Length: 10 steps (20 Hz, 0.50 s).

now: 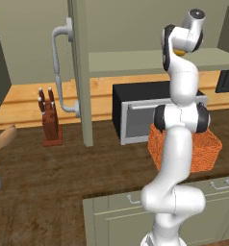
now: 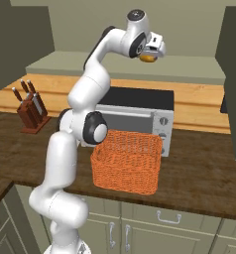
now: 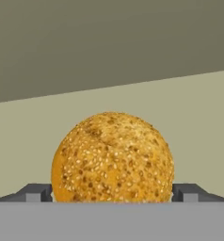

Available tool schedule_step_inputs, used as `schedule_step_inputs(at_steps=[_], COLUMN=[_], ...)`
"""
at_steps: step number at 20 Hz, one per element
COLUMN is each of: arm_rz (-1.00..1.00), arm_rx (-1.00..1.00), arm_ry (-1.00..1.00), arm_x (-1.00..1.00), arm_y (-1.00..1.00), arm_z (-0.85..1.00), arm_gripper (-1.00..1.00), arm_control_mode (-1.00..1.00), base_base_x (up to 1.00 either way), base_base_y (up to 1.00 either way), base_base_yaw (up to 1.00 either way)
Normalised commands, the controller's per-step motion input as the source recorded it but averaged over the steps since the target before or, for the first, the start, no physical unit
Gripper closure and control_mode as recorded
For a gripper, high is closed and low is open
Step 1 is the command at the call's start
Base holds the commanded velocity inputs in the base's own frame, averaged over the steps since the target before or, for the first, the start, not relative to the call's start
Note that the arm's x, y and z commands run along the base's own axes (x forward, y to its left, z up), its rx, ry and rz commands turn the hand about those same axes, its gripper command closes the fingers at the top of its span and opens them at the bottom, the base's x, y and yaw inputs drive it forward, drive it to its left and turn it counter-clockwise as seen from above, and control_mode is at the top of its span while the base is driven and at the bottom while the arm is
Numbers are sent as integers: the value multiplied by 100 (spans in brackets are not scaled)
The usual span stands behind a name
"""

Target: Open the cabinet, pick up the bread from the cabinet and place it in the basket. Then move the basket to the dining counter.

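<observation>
- The bread (image 3: 112, 157), a small golden-yellow rounded roll speckled with pale seeds, sits on the pale grey-green shelf (image 2: 189, 69) inside the tall grey-green wall cabinet (image 1: 81, 72), whose panelled door with its long curved light-grey bar handle (image 1: 58, 67) stands swung open; in the right base view the roll shows as an orange-gold lump just under the hand.
- The end effector (image 3: 112, 192) has its jaws spread as wide as they go, one dark fingertip on either side of the roll at its lower flanks; from the hand view I cannot tell whether the tips touch the crust or stand just clear of it; nothing is gripped yet.
- Handling, as a judgement: the roll looks light, so weight is no worry; it probably has a crust that yields a little and a soft crumb, so a hard squeeze would dent it; the seeded surface should give some friction, yet the round shape lets it roll or squirt out if pinched off-centre.
- Best hold, I judge: across the widest part, at mid-height, fingertips level and opposite each other, closing gently until it stops giving.
- The orange woven rectangular open-top basket (image 2: 127, 161) waits on the dark wood-grain desk (image 2: 199, 168), just in front of the black and silver toaster oven (image 2: 140, 111); a wooden knife block (image 1: 51, 120) stands well off to the side.
</observation>
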Motion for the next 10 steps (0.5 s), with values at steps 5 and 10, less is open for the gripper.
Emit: schedule_step_inputs(at_steps=[5, 10], arm_rz=[0, 0], arm_rx=[11, 2], arm_ry=[-4, -14], arm_x=[6, 0], arm_y=[0, 0], arm_z=[-45, -19], arm_gripper=[100, 100], arm_control_mode=[-100, -100], base_base_x=[0, 0], base_base_y=[0, 0], base_base_yaw=[0, 0])
